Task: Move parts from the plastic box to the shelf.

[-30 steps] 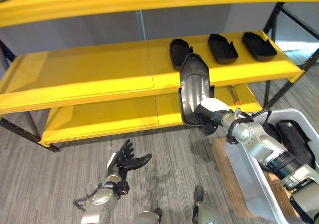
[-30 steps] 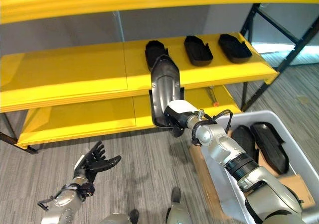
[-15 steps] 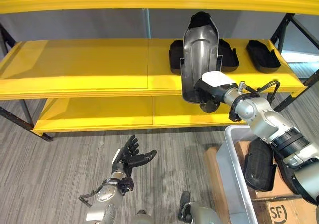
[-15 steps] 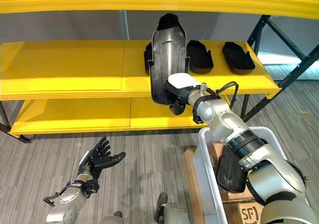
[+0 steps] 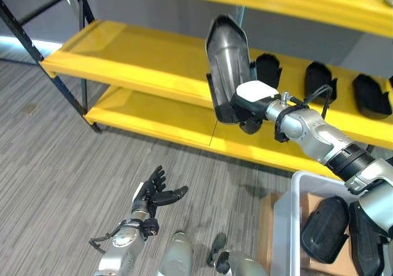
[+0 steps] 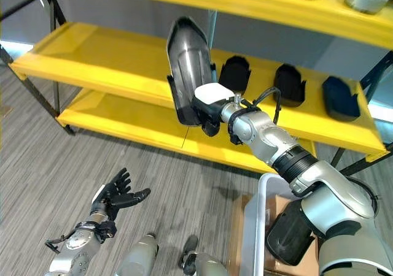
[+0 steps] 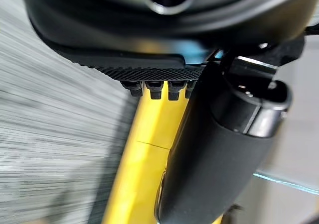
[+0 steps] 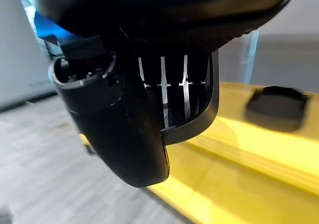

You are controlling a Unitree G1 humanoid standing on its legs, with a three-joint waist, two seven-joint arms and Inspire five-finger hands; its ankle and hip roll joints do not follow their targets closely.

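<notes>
Black and glossy, the part is standing almost upright in the right robot hand, whose fingers and black thumb are clamping its lower end. Gripping it low is likely leaving the long upper body free to reach over the front edge of the shelf, in front of which the piece is hanging. It is hovering above the middle yellow board, just left of three similar dark parts lying in a row on that board, so the open stretch beside them is probably where this one is going, to extend the row. The right wrist view is showing the fingers curling round the part's ribbed rim, with one of the laid parts resting on the yellow board beyond.

At the lower right the plastic box is sitting on the floor with more dark parts inside, waiting their turn. The left robot hand is hanging low over the grey floor, fingers spread and empty, taking no part in the carry.
</notes>
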